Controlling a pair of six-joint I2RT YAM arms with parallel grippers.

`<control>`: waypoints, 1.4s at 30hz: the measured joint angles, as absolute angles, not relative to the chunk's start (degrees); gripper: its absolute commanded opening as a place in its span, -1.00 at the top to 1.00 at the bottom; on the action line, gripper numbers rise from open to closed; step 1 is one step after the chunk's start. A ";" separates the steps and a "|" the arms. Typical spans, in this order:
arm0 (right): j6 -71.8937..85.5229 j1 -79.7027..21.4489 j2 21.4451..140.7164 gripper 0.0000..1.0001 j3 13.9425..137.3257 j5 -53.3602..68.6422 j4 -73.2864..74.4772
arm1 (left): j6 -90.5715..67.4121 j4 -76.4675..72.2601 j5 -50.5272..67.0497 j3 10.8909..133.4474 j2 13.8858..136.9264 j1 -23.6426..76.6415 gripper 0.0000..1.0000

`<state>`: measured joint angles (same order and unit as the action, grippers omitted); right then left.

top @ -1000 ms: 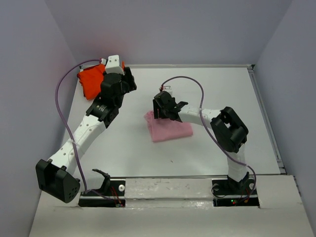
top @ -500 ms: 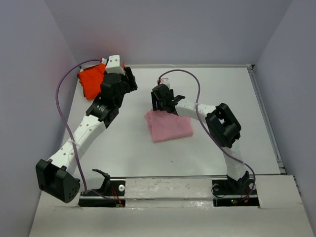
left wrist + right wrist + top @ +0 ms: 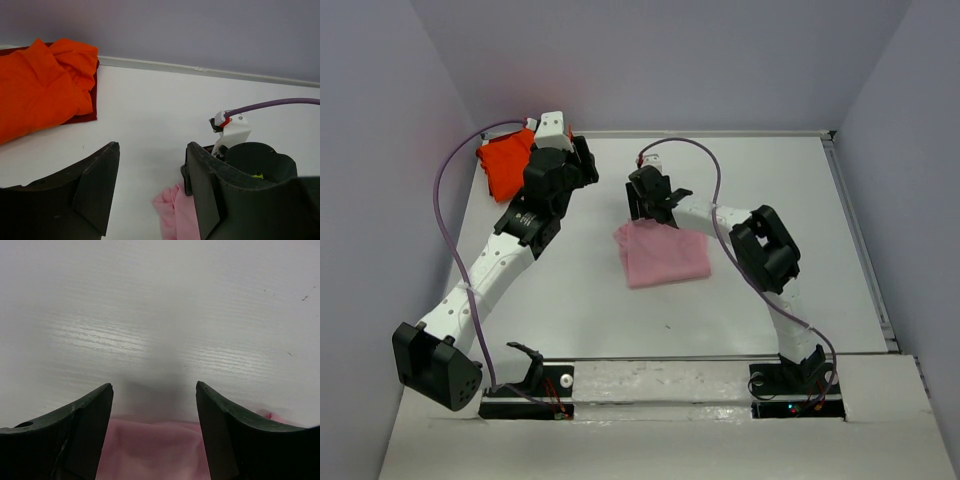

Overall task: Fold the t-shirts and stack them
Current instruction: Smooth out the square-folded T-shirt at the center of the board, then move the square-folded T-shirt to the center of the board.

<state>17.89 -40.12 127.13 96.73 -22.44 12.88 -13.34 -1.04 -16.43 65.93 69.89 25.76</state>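
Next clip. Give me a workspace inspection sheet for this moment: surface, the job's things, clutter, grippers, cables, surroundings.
Surface: white table, a few tiny dark specks.
Job's things: pink t-shirt folded into a rough rectangle near the middle; orange-red t-shirt bunched at the far left corner. The two lie apart, not stacked.
Clutter: nothing seen.
Grippers: left gripper open and empty, beside the orange-red t-shirt; right gripper open and empty, over the pink t-shirt's far edge.
Cables: left purple cable and right purple cable each loop along their arm.
Surroundings: plain lavender walls on three sides.
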 measured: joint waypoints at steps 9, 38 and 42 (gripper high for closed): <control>15.57 -39.70 117.45 -0.46 91.88 -25.80 14.37 | -13.37 -1.04 -16.25 65.56 69.89 25.76 -0.32; 22.50 -38.11 112.57 -0.47 71.59 -29.30 9.87 | -13.39 -1.08 -15.35 65.47 69.89 25.76 -0.32; 22.85 -36.49 114.26 -0.47 73.52 -28.53 8.86 | -13.39 -1.06 -15.18 65.47 69.91 25.76 -0.32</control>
